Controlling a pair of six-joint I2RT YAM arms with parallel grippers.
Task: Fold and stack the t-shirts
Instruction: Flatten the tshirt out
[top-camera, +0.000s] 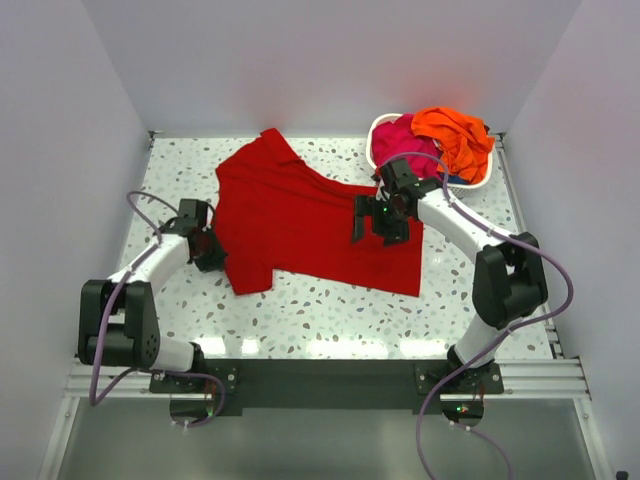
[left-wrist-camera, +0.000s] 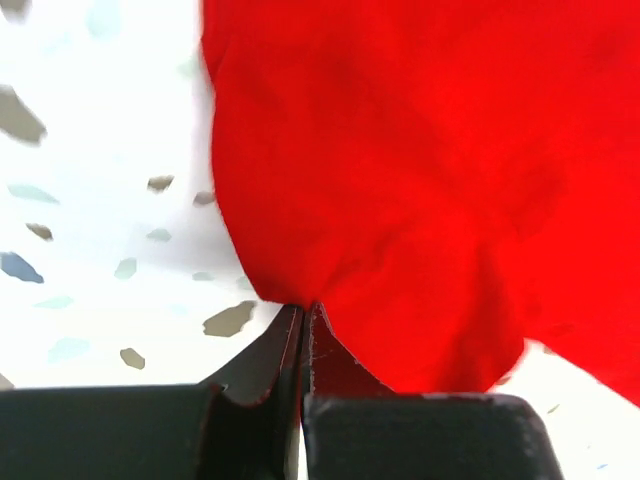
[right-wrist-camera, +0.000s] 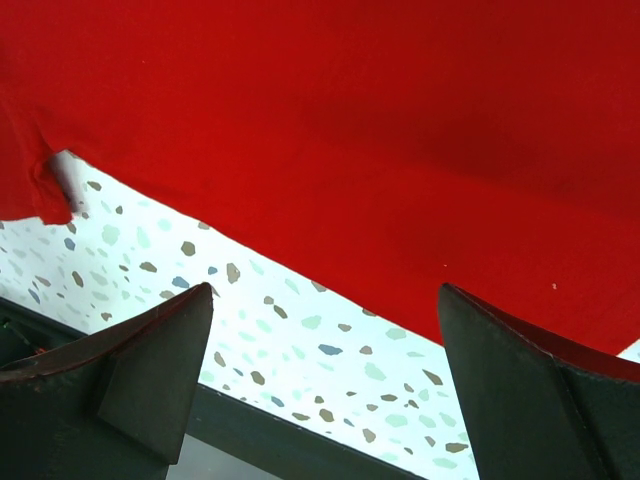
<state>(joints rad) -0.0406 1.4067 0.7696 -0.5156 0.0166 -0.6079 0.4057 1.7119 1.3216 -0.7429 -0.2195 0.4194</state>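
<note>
One red t-shirt (top-camera: 300, 220) on speckled table (top-camera: 330, 320), left claw (left-wrist-camera: 303, 312) pinching its edge, right claw (right-wrist-camera: 325, 292) agape, white walls (top-camera: 330, 60)

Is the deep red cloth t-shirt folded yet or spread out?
Spread: the deep red cloth t-shirt lies flat on the speckled table, sleeves out.

Table (top-camera: 330, 320): white terrazzo top with grey and brown flecks. Plain pale walls (top-camera: 330, 60) close it in on the left, far and right edges. An aluminium rail (top-camera: 545, 378) runs along the near edge, with a dull grey surface (top-camera: 320, 445) below it. Light is even and bright, with soft glare patches by the near edge.
</note>
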